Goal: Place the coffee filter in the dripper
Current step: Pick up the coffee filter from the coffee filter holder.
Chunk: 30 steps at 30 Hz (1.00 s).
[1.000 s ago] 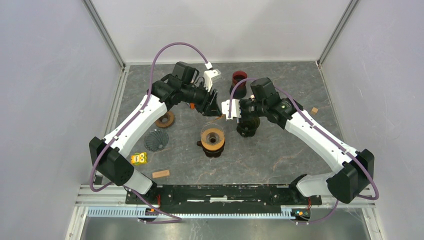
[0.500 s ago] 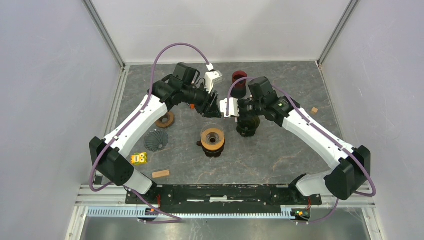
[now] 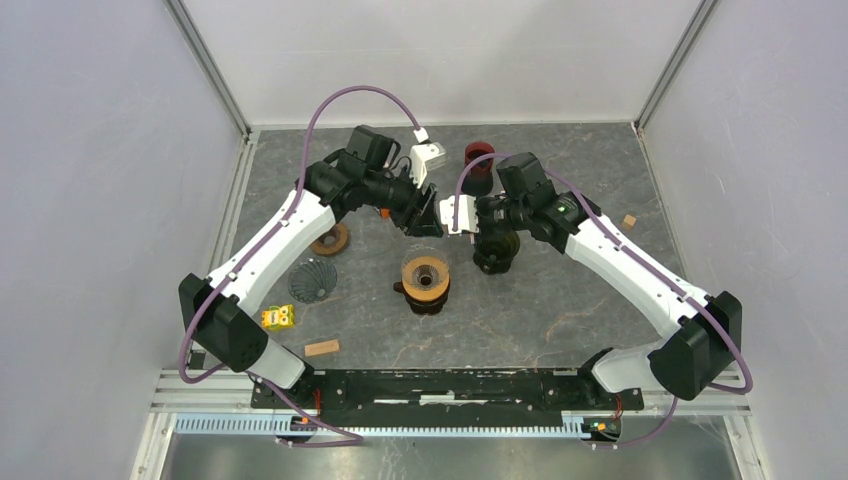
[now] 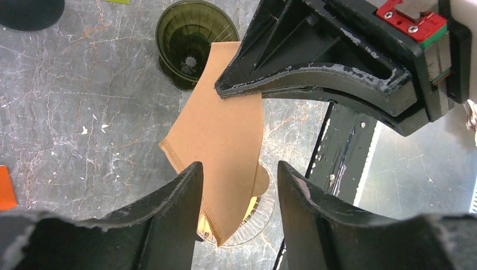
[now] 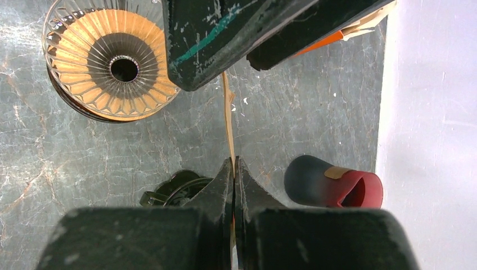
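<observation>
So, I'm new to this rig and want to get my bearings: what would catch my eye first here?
The brown paper filter hanging in mid-air, pinched by the shut right gripper, with the left gripper open around its lower part. Beneath it stands the glass dripper, orange inside, in the middle of the table.

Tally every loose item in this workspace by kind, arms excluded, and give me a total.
Drippers: 2
Brown ring: 1
Dark green jug: 1
Paper filter: 1
Red cup: 1
Small blocks: 3, one partly hidden
Yellow toy: 1
Total: 10
</observation>
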Each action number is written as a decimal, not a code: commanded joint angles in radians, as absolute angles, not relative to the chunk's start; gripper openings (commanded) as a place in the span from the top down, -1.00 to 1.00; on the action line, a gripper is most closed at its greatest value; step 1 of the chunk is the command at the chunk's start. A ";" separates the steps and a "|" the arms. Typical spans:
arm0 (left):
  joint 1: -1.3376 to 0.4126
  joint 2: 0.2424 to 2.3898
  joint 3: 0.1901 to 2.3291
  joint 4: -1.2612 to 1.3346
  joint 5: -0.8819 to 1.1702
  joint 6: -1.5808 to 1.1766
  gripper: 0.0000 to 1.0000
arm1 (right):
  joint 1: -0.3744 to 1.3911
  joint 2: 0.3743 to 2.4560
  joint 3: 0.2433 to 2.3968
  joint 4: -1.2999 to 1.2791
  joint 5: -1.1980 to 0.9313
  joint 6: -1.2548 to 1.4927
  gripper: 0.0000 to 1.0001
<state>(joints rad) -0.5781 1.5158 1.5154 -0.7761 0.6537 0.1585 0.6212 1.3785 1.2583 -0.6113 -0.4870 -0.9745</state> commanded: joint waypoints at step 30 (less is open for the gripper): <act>-0.534 1.475 1.487 -0.747 0.721 0.197 -0.22 | 0.626 1.355 1.250 -0.612 -0.511 -1.001 1.00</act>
